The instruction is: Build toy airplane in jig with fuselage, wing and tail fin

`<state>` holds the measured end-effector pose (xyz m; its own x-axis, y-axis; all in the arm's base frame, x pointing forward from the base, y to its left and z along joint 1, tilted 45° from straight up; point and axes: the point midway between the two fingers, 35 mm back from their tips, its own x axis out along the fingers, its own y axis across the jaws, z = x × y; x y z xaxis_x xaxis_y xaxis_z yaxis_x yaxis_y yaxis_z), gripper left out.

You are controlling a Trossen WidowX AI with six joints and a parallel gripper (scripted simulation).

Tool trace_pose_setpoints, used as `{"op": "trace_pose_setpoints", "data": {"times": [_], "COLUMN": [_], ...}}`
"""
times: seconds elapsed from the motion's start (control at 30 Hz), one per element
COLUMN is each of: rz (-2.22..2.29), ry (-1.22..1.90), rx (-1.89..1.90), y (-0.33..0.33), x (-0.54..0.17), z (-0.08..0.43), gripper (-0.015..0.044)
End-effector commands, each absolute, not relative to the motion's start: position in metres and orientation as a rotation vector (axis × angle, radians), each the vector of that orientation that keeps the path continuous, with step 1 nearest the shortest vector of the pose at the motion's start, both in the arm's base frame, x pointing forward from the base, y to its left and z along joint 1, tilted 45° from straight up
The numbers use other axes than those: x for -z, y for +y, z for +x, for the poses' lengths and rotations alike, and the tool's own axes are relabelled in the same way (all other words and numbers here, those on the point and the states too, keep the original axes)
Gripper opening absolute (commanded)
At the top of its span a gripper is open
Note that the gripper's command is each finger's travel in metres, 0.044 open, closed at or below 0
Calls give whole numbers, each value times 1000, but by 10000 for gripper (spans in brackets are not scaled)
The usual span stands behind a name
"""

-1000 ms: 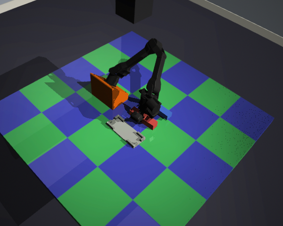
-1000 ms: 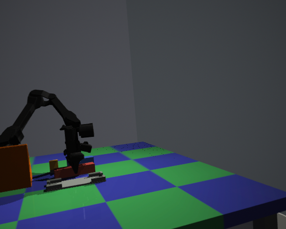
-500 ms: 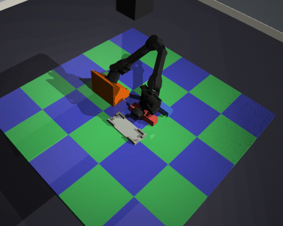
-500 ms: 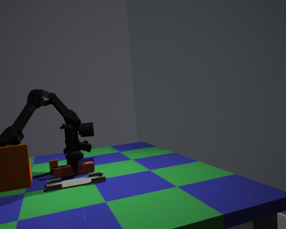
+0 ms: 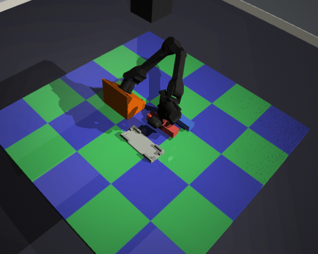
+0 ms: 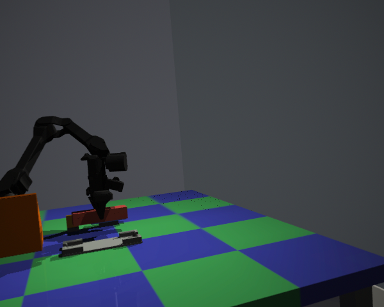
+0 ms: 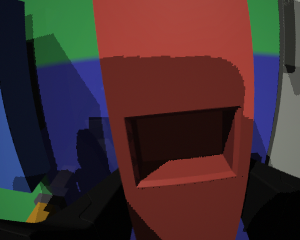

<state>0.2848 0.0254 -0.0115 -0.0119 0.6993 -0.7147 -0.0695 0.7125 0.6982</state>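
The red fuselage (image 5: 173,130) (image 6: 119,212) (image 7: 175,30) is between the fingers of my gripper (image 6: 101,216) (image 7: 186,200), which is shut on it. It hangs level a little above the table, with its shadow below it and an open socket on top facing up. The grey cradle (image 5: 141,143) (image 6: 102,244) (image 7: 296,130) lies beside it, holding nothing. The blue wing (image 5: 190,124) (image 7: 7,125) lies on the table on the fuselage's other side. The yellow-orange tail fin (image 6: 68,222) (image 7: 38,214) stands behind the fuselage's rear end, partly hidden. In the top view my fingertips are hidden.
A large orange wedge-shaped block (image 5: 114,101) (image 6: 13,228) stands by the arm's base, close to the rear end of the cradle. A dark box (image 5: 151,10) shows beyond the checkered table top (image 5: 151,191) (image 6: 198,274).
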Motion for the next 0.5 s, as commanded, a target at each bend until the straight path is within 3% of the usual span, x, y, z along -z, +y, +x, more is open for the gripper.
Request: {"op": "trace_pose_setpoints", "data": {"times": [0.0,0.47], "rz": [536,537], "ry": [1453,1454], "rx": [-656,-659], "y": [14,-16], "x": [-1,-33], "z": [288,284], "gripper": [0,0]}}
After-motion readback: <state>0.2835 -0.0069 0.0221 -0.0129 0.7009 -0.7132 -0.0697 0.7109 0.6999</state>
